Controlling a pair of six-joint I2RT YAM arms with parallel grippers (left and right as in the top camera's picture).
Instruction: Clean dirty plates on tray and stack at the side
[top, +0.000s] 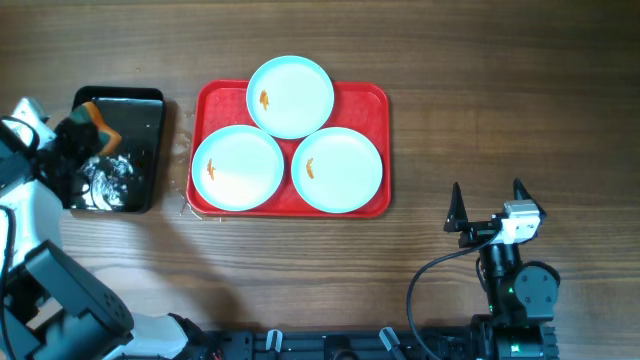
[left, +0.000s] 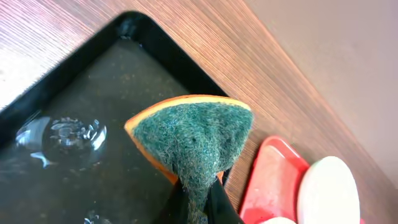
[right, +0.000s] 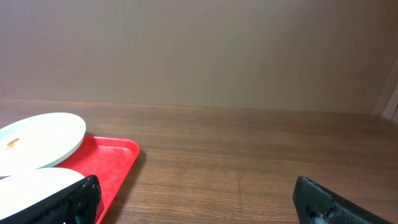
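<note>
Three pale-blue plates sit on the red tray (top: 370, 98): one at the back (top: 290, 96), one front left (top: 237, 168), one front right (top: 337, 169). Each has a small orange smear. My left gripper (top: 88, 120) is shut on a green-and-orange sponge (left: 193, 140) and holds it over the black tray (top: 150, 110), left of the red tray. My right gripper (top: 489, 200) is open and empty, to the right of and nearer than the red tray. The right wrist view shows the red tray's corner (right: 115, 158) and two plates (right: 37, 143).
The black tray holds shallow water with foam (top: 105, 180). In the left wrist view the red tray's edge (left: 270, 177) and a plate (left: 329, 190) lie just past the black tray's rim (left: 168, 56). Bare wooden table (top: 480, 100) lies right of the red tray.
</note>
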